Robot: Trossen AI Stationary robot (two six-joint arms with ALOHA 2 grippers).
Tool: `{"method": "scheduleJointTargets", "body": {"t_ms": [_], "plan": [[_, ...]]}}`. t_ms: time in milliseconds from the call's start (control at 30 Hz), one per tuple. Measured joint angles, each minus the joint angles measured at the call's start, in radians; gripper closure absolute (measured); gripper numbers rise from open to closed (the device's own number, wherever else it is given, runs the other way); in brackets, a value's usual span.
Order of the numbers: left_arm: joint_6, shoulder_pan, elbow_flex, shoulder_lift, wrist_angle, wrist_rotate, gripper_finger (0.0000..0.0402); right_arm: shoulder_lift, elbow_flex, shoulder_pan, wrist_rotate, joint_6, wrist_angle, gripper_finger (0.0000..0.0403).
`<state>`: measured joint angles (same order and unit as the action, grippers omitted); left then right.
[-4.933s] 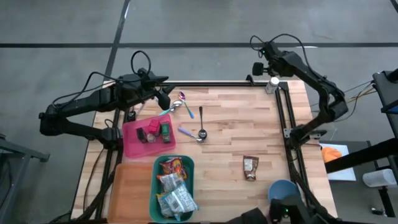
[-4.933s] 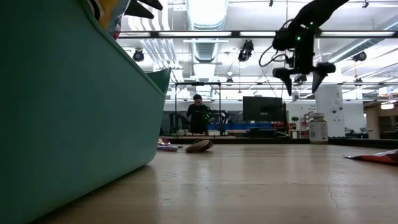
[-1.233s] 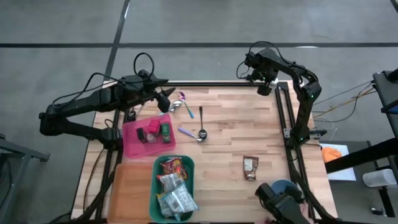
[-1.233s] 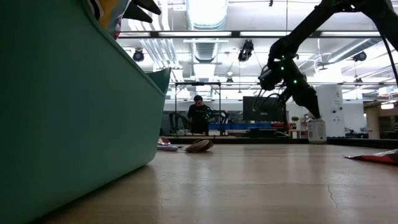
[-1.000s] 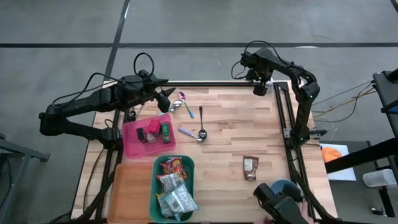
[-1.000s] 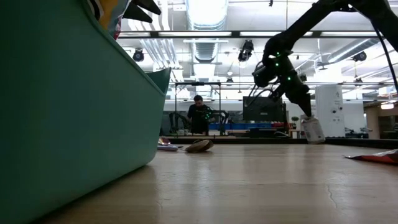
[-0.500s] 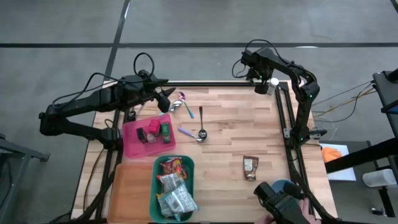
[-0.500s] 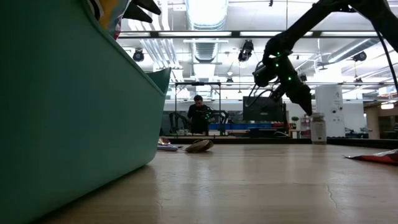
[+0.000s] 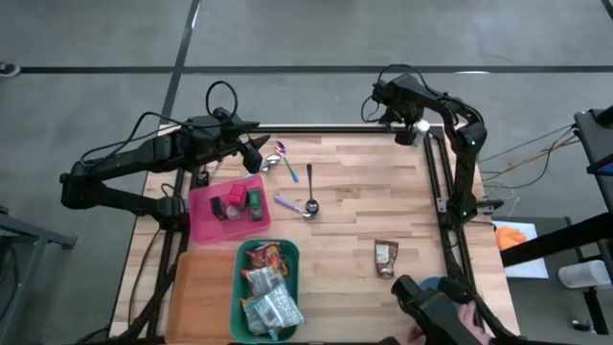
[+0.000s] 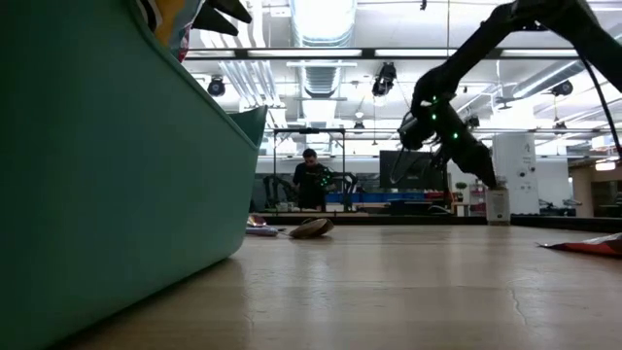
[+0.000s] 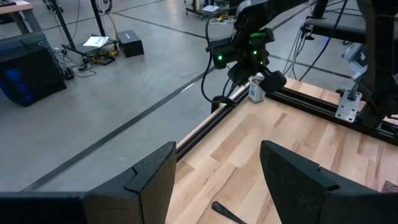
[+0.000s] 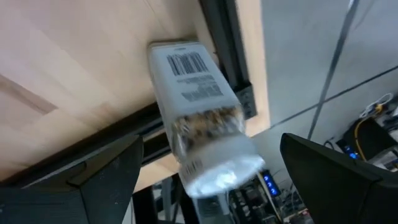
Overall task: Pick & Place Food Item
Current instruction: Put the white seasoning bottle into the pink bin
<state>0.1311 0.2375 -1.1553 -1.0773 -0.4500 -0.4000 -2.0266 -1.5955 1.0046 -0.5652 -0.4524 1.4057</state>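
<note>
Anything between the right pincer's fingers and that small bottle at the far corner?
Nothing. In the right wrist view the bottle stands upright between the open right pincer fingers, with clear gaps on both sides.

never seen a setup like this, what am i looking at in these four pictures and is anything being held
It is a robot with two dark arms at a wooden table, each ending in a two-finger claw. One picture looks straight down, one looks level across the tabletop, and two come from cameras on the wrists. The right claw is open at the far right corner, around a small white-capped jar standing there, not gripping it. The left claw hangs open over the far left part, holding nothing. On the table lie a pink tray, a teal bin of snack packets, a few spoons and a brown packet.
</note>
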Motion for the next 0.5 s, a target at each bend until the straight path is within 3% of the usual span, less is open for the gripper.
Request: {"method": "scheduleJointTargets", "body": {"t_ms": [500], "plan": [[0.0,0.0,0.0,0.0,0.0,0.0,0.0166,-0.064,0.001,0.034,0.016,0.026,0.047,0.0027]]}}
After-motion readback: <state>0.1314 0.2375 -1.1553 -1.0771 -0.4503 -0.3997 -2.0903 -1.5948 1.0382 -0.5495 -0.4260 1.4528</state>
